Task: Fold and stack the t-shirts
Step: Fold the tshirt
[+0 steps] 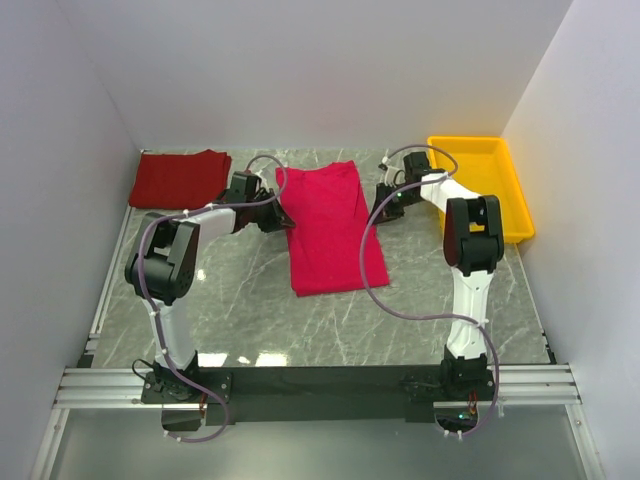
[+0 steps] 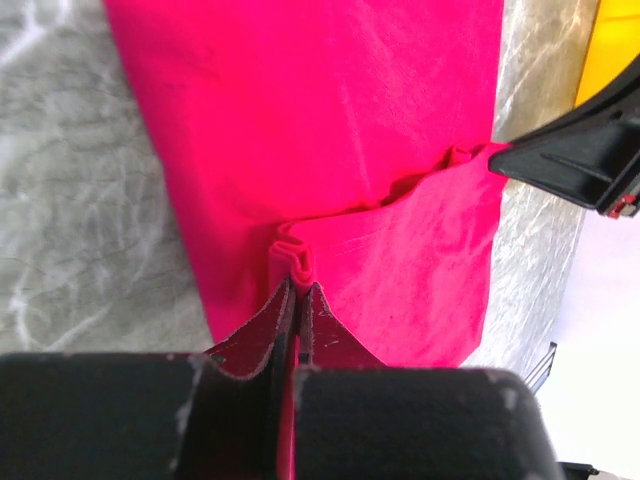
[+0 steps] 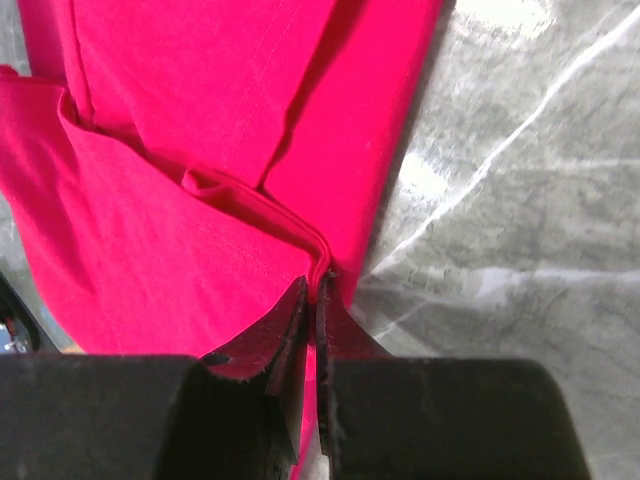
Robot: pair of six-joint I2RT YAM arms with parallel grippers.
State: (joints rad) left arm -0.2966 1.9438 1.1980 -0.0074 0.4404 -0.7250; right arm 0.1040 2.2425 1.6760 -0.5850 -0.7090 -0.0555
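Far left, at the back of the marble table (image 1: 230,300), a dark red shirt (image 1: 180,178) is laid folded. The left gripper (image 2: 298,290) is pinched shut on the left edge of the crimson shirt (image 1: 330,225), which is spread lengthwise mid-table. The shirt's right edge is likewise clamped by the right gripper (image 3: 313,288). A yellow tray (image 1: 480,185) is placed far right.

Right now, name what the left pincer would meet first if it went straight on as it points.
The crimson t-shirt: the left pincer is shut on its edge, and more cloth seems to lie straight ahead.
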